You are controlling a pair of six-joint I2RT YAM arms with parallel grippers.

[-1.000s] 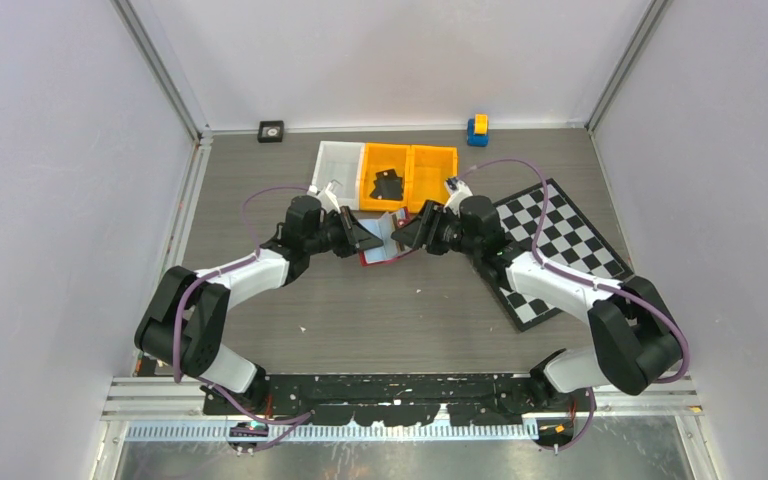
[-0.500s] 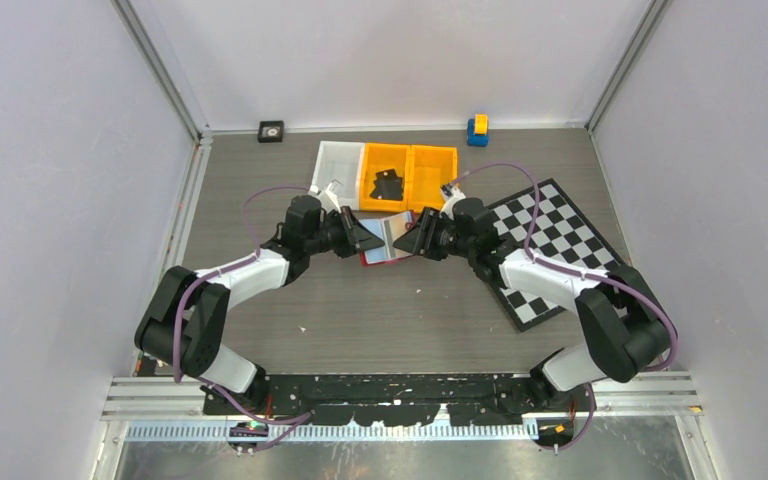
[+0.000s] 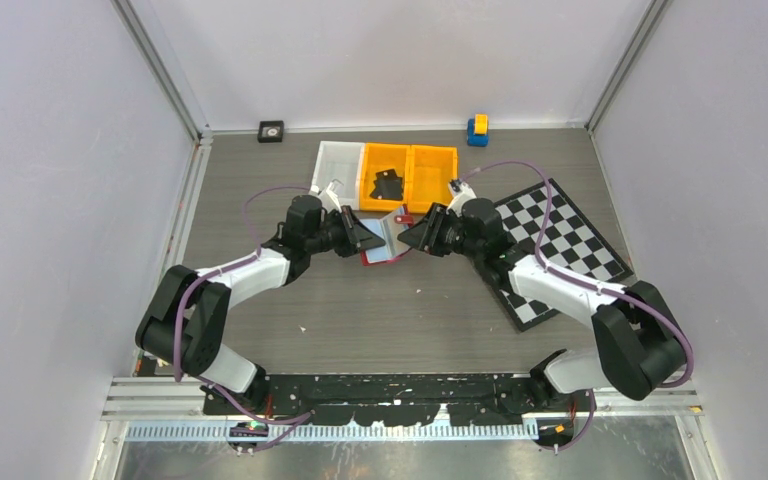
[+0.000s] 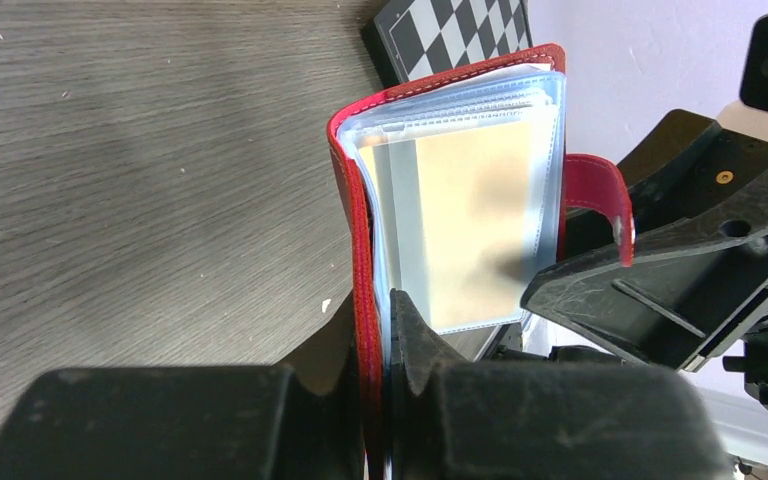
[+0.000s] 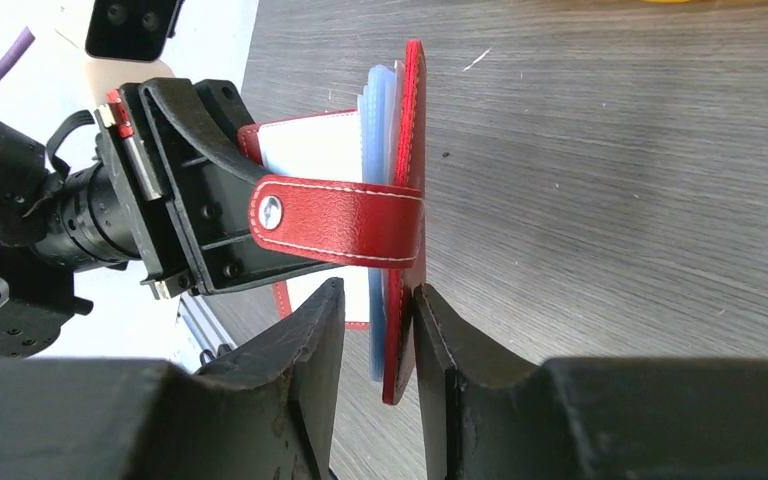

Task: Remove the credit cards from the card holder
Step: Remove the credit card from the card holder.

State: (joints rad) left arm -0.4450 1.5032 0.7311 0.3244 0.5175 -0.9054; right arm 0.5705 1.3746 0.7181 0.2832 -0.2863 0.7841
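Observation:
The red card holder [image 3: 384, 243] is held off the table between my two arms, opened like a book. My left gripper [image 4: 380, 320] is shut on its one red cover [image 4: 362, 250]. A tan credit card [image 4: 475, 215] shows inside the pale clear sleeves. My right gripper [image 5: 380, 318] straddles the other cover [image 5: 407, 180] and the sleeve edges. Its right finger lies against the red leather, and a gap remains between its left finger [image 5: 305, 345] and the sleeves. The snap tab [image 5: 340, 222] hangs across in front of the left gripper's black body.
A chequered board [image 3: 565, 245] lies on the table under the right arm. Two orange bins [image 3: 410, 172] and a white bin [image 3: 339, 163] stand just behind the holder. A blue-and-yellow toy [image 3: 477, 128] and a small black square [image 3: 271, 130] sit by the back wall.
The right gripper's jaws have narrowed around the holder's free cover and shifted slightly. The left gripper has kept its hold and place.

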